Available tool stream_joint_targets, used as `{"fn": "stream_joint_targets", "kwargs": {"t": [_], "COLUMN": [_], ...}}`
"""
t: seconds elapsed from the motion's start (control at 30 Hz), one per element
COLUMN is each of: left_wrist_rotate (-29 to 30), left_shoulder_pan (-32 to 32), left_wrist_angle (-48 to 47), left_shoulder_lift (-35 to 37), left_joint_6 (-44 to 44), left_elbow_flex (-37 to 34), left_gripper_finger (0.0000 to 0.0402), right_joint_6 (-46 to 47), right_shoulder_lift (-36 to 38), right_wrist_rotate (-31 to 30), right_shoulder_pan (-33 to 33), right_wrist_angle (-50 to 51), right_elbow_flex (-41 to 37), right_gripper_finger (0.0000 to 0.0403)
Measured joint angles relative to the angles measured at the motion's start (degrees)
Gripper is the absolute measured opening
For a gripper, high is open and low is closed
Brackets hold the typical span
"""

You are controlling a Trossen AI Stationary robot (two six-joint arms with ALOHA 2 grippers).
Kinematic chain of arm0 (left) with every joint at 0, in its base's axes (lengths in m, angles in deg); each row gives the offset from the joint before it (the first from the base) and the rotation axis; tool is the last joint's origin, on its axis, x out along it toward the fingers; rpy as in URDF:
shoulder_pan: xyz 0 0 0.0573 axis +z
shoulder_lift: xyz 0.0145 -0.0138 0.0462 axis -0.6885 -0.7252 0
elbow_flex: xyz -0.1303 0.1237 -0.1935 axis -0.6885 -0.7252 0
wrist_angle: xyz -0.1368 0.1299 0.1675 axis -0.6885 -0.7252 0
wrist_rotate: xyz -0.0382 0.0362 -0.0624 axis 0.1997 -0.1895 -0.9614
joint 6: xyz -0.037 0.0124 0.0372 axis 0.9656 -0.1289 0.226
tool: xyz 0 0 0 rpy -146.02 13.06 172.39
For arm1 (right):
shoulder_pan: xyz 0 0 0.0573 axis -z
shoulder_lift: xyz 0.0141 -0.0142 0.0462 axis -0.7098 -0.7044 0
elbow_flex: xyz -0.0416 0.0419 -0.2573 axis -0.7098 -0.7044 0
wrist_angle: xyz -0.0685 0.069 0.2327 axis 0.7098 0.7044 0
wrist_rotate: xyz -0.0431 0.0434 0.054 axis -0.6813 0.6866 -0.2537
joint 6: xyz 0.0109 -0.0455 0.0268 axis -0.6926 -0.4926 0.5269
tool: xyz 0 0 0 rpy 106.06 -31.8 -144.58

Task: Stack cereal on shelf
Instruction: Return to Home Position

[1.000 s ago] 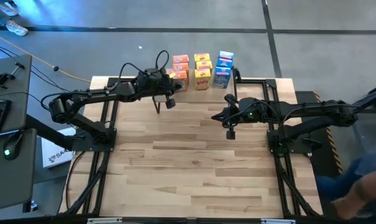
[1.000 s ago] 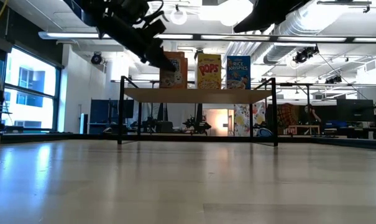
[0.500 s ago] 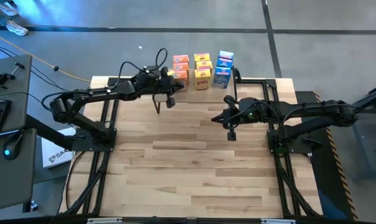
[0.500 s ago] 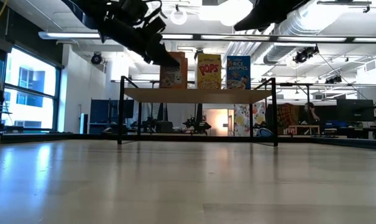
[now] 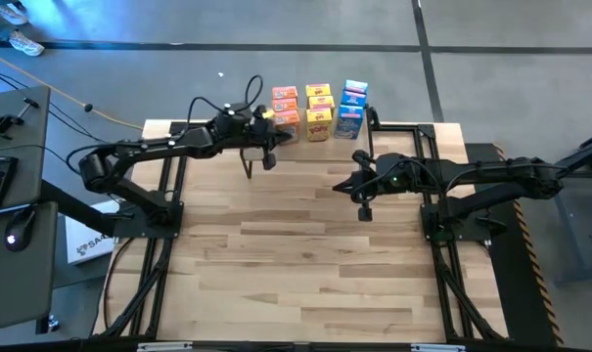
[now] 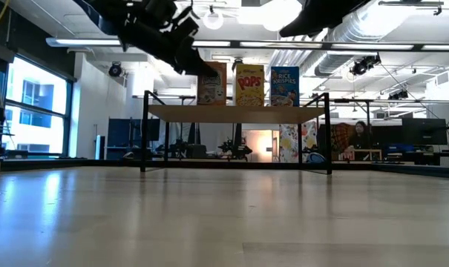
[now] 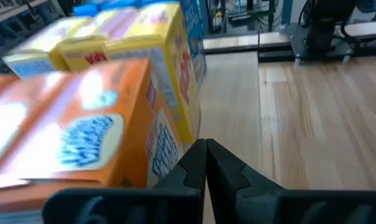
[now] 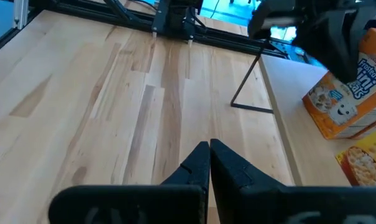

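The cereal boxes stand in three rows on the shelf [image 6: 231, 113] at the table's far edge: orange [image 5: 284, 106], yellow [image 5: 318, 108] and blue [image 5: 352, 104]. The low view shows the front orange [image 6: 212, 83], yellow [image 6: 249, 84] and blue [image 6: 284, 86] boxes upright. My left gripper [image 5: 272, 127] is shut, at the left side of the front orange box [image 7: 82, 143]. My right gripper [image 5: 339, 184] is shut and empty, above the table in front of the shelf. My left gripper touches the front orange box with its shut fingertips [image 7: 197, 155], at the broad front face. It comes from the table's left, slanting down. The box stands upright on the shelf top, next to the yellow box.
The shelf's wood top [image 8: 312, 155] stands on thin black legs [image 8: 250, 81] above the wooden tabletop [image 5: 305, 254]. Black arm frames run along the table's left and right sides. A desk with a keyboard and mouse [image 5: 12, 225] stands off the left edge.
My left gripper, still shut, has gone a little toward the table's right against the front orange box. The box has slid along the shelf top toward the yellow box and stays upright.
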Motion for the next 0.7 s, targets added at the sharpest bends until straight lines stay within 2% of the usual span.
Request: {"fn": "stream_joint_targets", "kwargs": {"t": [0.1,0.23,0.43,0.63,0.7], "left_wrist_rotate": [0.0,-0.68,-5.21,-5.49,-5.51], "left_shoulder_pan": [0.0,0.0,-0.09,-1.52,-2.35], "left_wrist_angle": [-1.86,-4.87,1.25,5.7,5.87], "left_shoulder_lift": [2.47,6.72,14.7,23.89,27.06], "left_joint_6": [-0.01,0.26,4.09,6.76,7.29], "left_elbow_flex": [0.0,-0.66,-9.8,-19.01,-21.0], "left_gripper_finger": [0.0001,0.0001,0.0001,0.0001,0.0001], "right_joint_6": [-1.54,-3.73,-5.34,-6.53,-6.24], "right_shoulder_lift": [0.02,0.26,0.26,0.26,0.52], "right_wrist_rotate": [0.86,7.96,9.36,10.66,10.84], "right_shoulder_pan": [0.02,0.0,0.04,1.69,2.03], "right_wrist_angle": [0.18,-0.13,-0.19,-2.44,-6.71], "right_elbow_flex": [0.0,-0.01,0.0,-0.17,-2.48], "right_gripper_finger": [0.0,0.0,0.0,0.0,0.0]}}
